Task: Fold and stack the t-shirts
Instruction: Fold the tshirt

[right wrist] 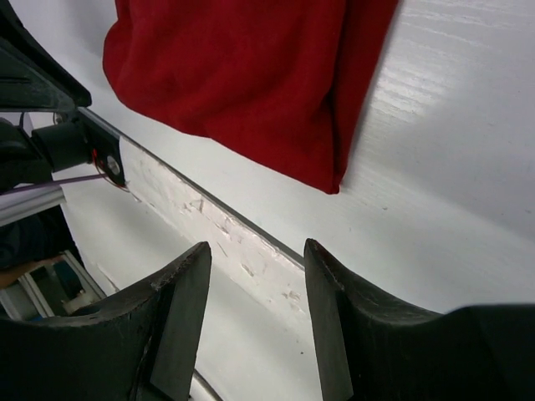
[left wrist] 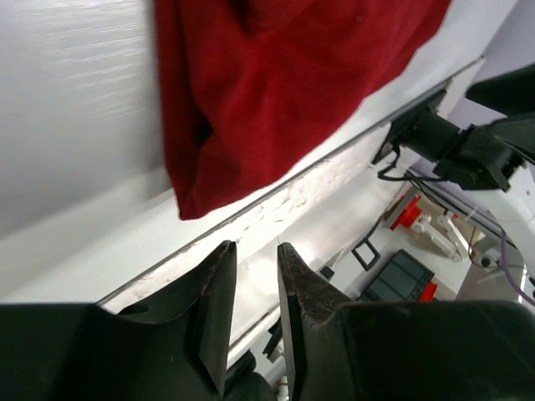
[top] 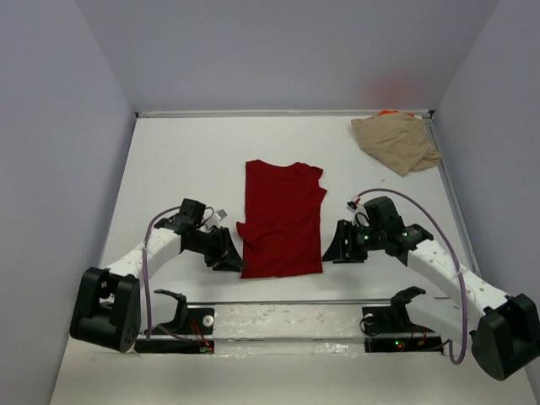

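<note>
Dark red t-shirt (top: 283,221): partly folded, flat at the centre of the table (top: 186,160), between both arms.
Tan t-shirt (top: 396,142): crumpled, far right corner.
Left jaws: narrow gap, empty.
Right jaws: wider apart, empty.

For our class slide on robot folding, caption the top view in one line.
Left arm and right arm flank a partly folded red shirt; a tan shirt lies crumpled far right.

The orange fabric (top: 388,112) peeks from behind the tan shirt (top: 396,140) — mostly hidden.
</note>
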